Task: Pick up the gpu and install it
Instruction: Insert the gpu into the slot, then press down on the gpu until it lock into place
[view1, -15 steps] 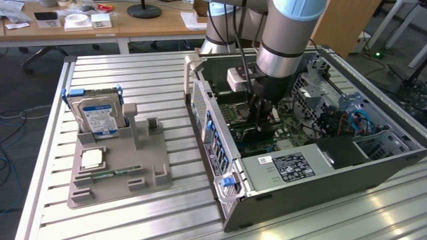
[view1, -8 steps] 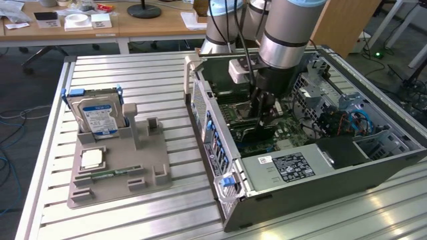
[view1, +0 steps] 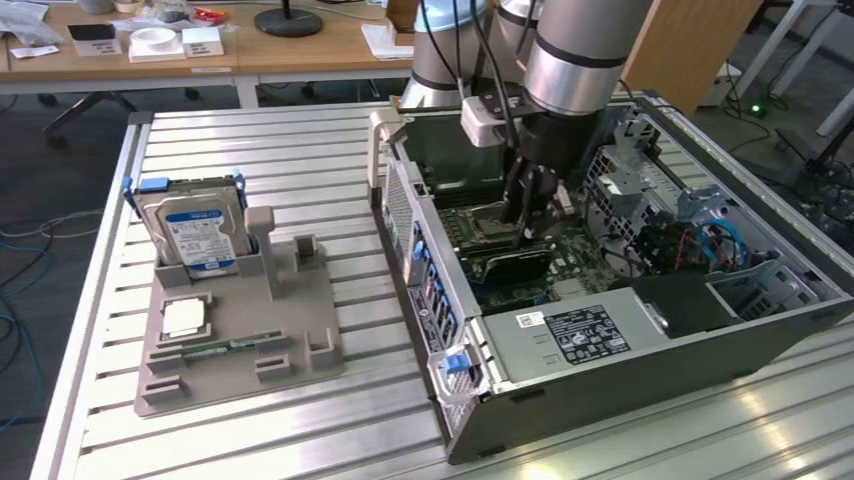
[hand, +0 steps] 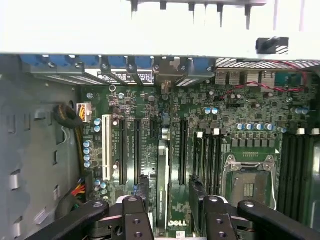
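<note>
Black metal claw (hand: 170, 212) open astride thin dark gpu (hand: 161, 185) upright on green motherboard (hand: 240, 115).

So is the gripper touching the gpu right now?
Apart. In the wrist view the gpu stands edge-on in a motherboard slot inside the open gripper, with green board showing on both sides of it.
</note>
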